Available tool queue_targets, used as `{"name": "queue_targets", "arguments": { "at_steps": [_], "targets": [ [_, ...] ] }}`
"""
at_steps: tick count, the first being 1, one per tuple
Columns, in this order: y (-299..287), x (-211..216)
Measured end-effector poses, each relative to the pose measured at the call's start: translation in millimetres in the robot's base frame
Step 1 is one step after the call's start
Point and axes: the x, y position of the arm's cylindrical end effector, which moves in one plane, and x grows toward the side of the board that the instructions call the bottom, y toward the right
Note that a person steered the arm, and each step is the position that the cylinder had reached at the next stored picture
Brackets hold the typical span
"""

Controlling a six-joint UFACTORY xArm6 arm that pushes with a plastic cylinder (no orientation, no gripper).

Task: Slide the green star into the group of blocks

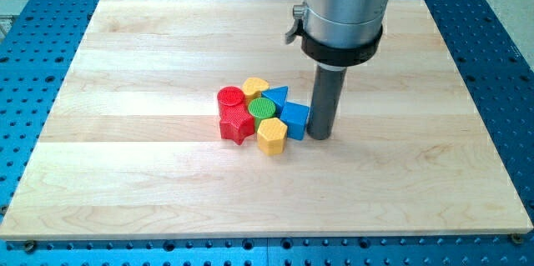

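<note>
The rod's tip (320, 136) rests on the wooden bench (125, 174), touching the blue cube (294, 119) on the cluster's right side. No gripper is fitted — nothing is held. A green block (262, 107) — shape unclear, looks round-topped — sits mid-cluster, among the red cylinder (230, 97), red star (236, 123), two yellow blocks (271, 136) and blue triangle (276, 95).

You see my tip (319, 135) resting on the wooden board (125, 174), touching the right side of the blue cube (294, 119). The blocks form one tight cluster: red cylinder (230, 99), red star (236, 124), yellow hexagon (271, 135), green block (263, 107) at the centre, a second yellow block (255, 87) and a blue triangle (277, 94) toward the view's top.
</note>
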Motion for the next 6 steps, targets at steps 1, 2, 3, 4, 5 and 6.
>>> {"name": "queue_targets", "arguments": {
  "at_steps": [1,2,3,4,5,6],
  "targets": [
    [101.3,-46.4],
    [175.3,-128.2],
    [198.8,-204.7],
    [141.4,-222.7],
    [43.6,-197.0],
    [-51.9,-186.9]
  ]
}}
